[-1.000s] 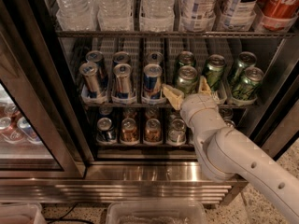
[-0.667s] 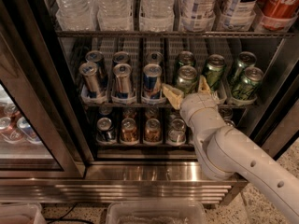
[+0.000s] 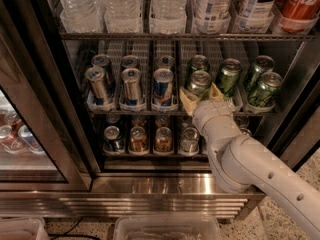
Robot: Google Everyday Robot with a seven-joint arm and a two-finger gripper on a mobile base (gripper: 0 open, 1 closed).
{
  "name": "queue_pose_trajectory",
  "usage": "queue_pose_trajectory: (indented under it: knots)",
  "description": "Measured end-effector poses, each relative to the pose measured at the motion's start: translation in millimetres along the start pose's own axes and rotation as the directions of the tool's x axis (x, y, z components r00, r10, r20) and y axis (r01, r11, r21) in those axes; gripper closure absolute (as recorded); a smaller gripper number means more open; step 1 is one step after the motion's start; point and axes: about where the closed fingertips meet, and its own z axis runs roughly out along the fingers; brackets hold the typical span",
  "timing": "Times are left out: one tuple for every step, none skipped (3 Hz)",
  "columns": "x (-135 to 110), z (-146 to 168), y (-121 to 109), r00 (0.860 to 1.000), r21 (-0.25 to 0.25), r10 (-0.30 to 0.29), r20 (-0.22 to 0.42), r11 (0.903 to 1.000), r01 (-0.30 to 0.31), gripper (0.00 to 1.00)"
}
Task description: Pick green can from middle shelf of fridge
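The gripper (image 3: 201, 97) is at the front of the middle shelf (image 3: 165, 112), right at the base of the front green can (image 3: 199, 82) in the fourth lane from the left. It sits partly around the can's lower body, but whether it clasps the can or is loose cannot be told. The pale arm (image 3: 250, 164) comes up from the lower right and covers the can's foot and part of the rail.

The can is upright, shiny green with dark markings and a silver top with a pull tab. A second green can (image 3: 197, 64) stands close behind it, and three more (image 3: 264, 88) stand in the two lanes to the right. Blue-and-silver cans (image 3: 131, 84) take up the three left lanes.

In the fridge (image 3: 150, 184), big bottles (image 3: 120, 4) above are cut off by the top edge. Shorter cans (image 3: 138, 139) on the rack below are dim, and the arm hides those on the right.
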Motion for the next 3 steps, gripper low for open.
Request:
queue_pose_trajectory:
  knots:
    - [0.0, 0.0, 0.0, 1.000, 0.000, 0.000, 0.000, 1.0000, 0.000, 0.85]
    - [0.0, 0.0, 0.0, 1.000, 0.000, 0.000, 0.000, 1.0000, 0.000, 1.00]
    - [0.0, 0.0, 0.0, 1.000, 0.000, 0.000, 0.000, 1.0000, 0.000, 1.00]
